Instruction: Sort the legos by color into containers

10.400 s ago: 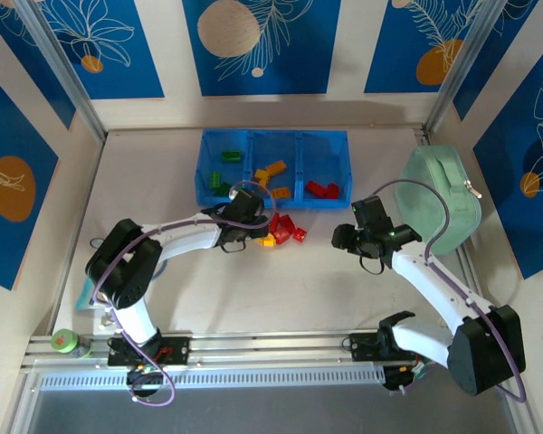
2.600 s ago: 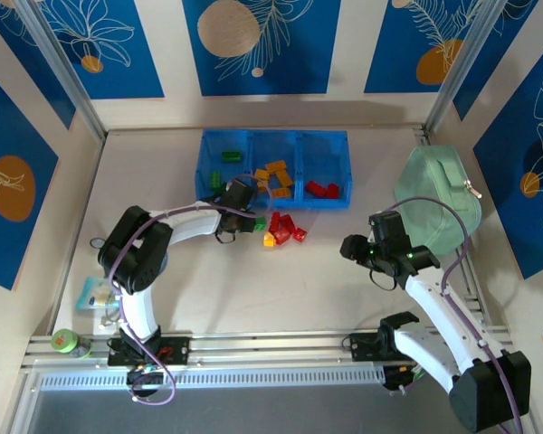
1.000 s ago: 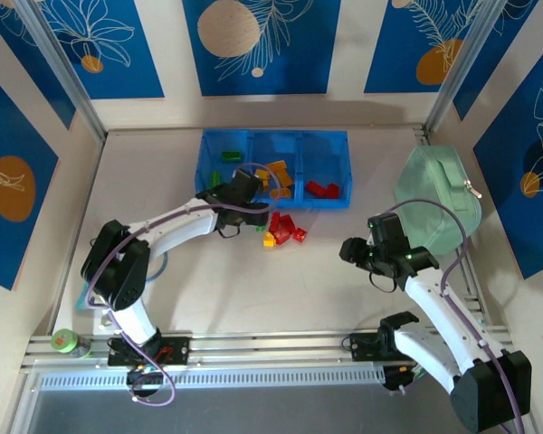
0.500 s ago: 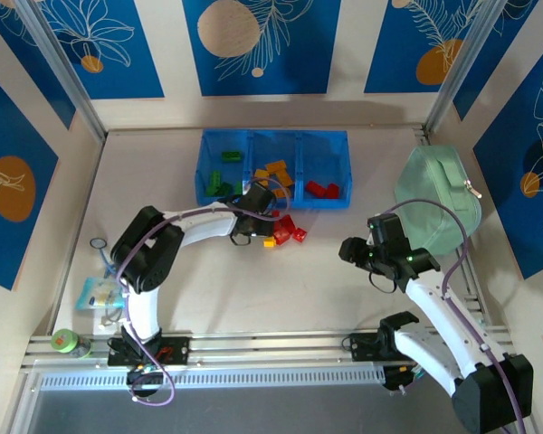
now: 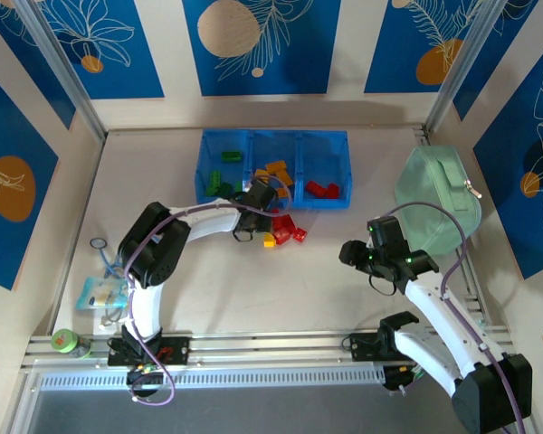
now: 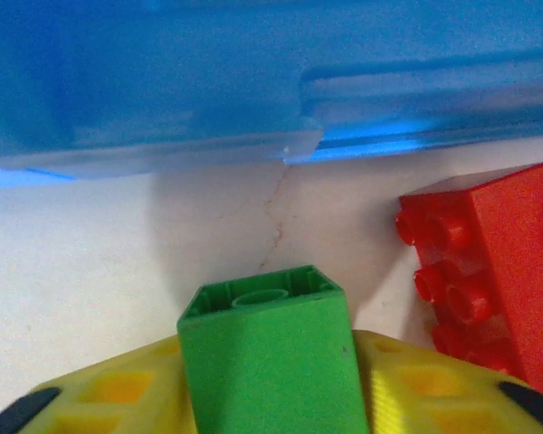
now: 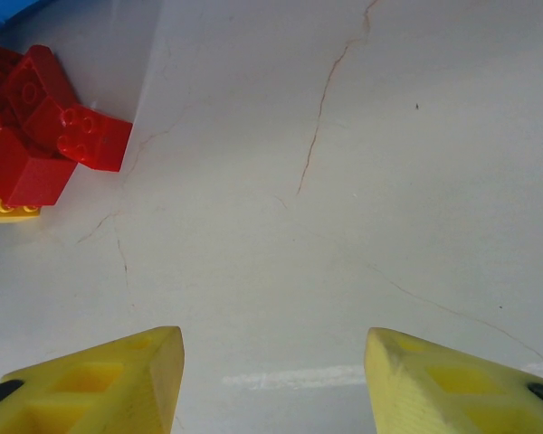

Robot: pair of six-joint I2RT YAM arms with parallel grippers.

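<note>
A green lego (image 6: 270, 336) is pinched between the yellow fingers of my left gripper (image 6: 271, 371), low over the table just in front of the blue tray's wall (image 6: 253, 81). From above, that gripper (image 5: 256, 217) sits at the left edge of a small pile of red legos (image 5: 286, 226) and a yellow one (image 5: 269, 240). A red lego (image 6: 489, 267) lies right of the held brick. The containers (image 5: 271, 135) hold green legos (image 5: 221, 183) on the left, orange (image 5: 274, 172) in the middle, red (image 5: 322, 190) on the right. My right gripper (image 5: 349, 251) hangs open over bare table (image 7: 271, 362).
A mint-green zip case (image 5: 439, 201) lies at the right, behind my right arm. A small packet (image 5: 100, 294) and a green tape roll (image 5: 65, 342) sit at the near left. The red pile (image 7: 36, 127) shows at the right wrist view's top left.
My left gripper came down at the pile's left edge and closed on the green lego. The right arm has moved back a little.
</note>
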